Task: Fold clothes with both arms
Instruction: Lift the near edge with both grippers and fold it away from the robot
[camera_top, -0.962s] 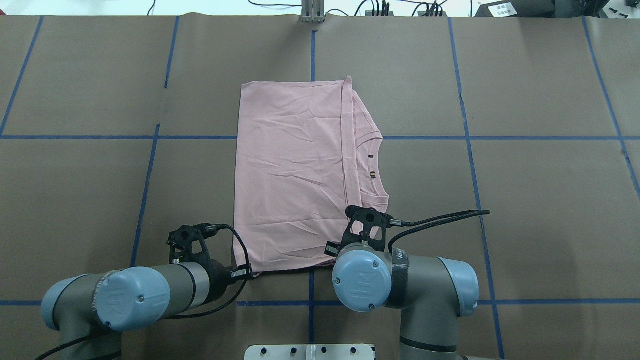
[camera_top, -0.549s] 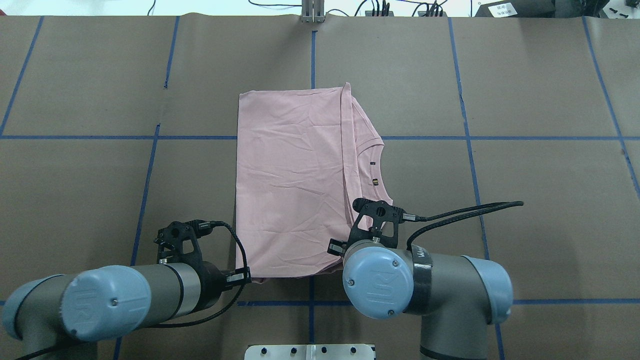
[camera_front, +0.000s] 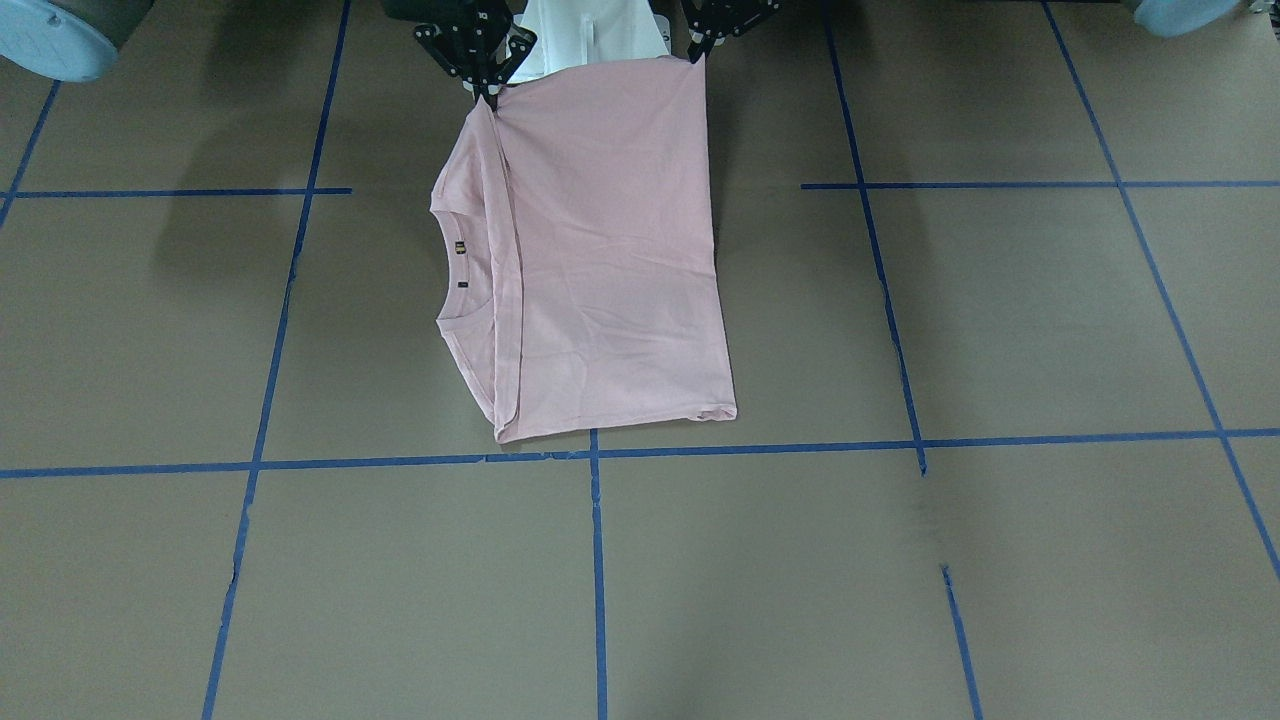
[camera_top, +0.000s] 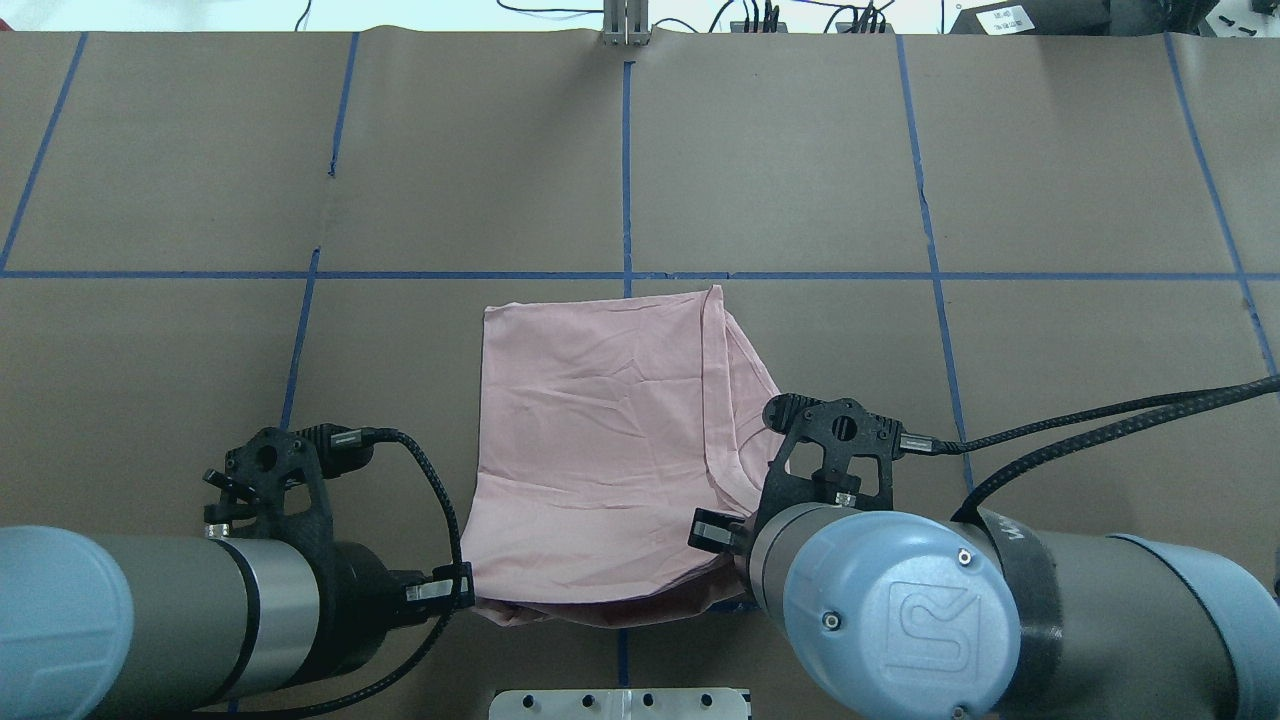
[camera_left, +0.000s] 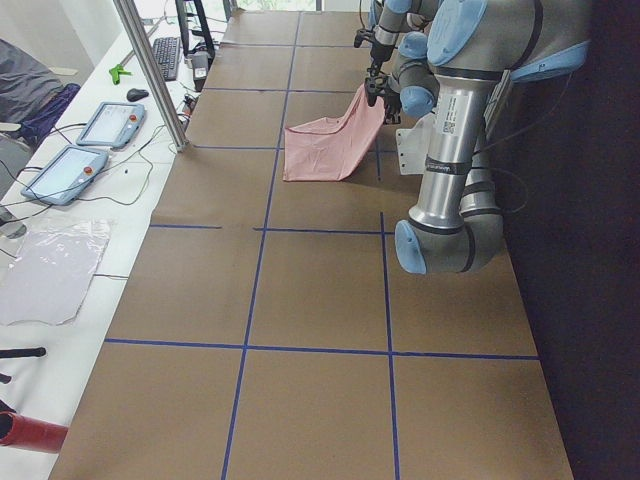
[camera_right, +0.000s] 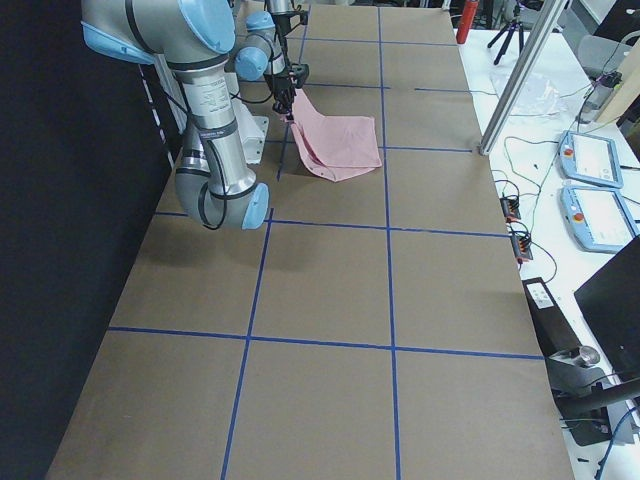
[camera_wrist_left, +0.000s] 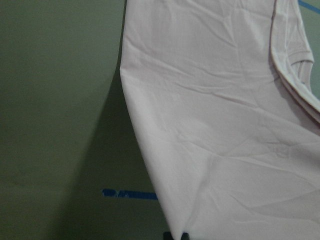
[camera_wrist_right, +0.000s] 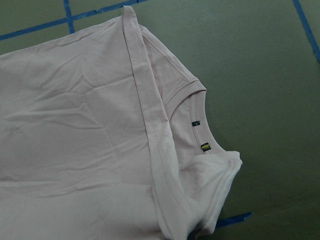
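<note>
Brown paper-covered table (camera_top: 200, 150), gridded with blue tape lines (camera_top: 627, 150). 1 pale pink T-shirt (camera_top: 590, 440) sits mid-table, close to the robot. It is folded to a rough rectangle with the plain side up, and no print shows. Ribbed collar (camera_wrist_right: 197, 92) lies on the robot's right side, with 2 small tags (camera_wrist_right: 205, 146) just inside it and a folded band of cloth running alongside. The shirt's far edge rests on the paper just short of a cross line of tape. Its near edge is up off the table, so the cloth slopes down and away from the robot, as both side views show. Left gripper (camera_front: 698, 52) is pinched tight on the near corner on the robot's left. Right gripper (camera_front: 489, 92) is pinched tight on the near corner at the collar side, where the cloth gathers to a point at its tips. The 2 grippers sit roughly level, with the near edge strung between them and sagging slightly. Left arm (camera_top: 150, 610) and right arm (camera_top: 1080, 600) come in low from either side. White pedestal base (camera_top: 620, 703) is just behind the raised edge.
</note>
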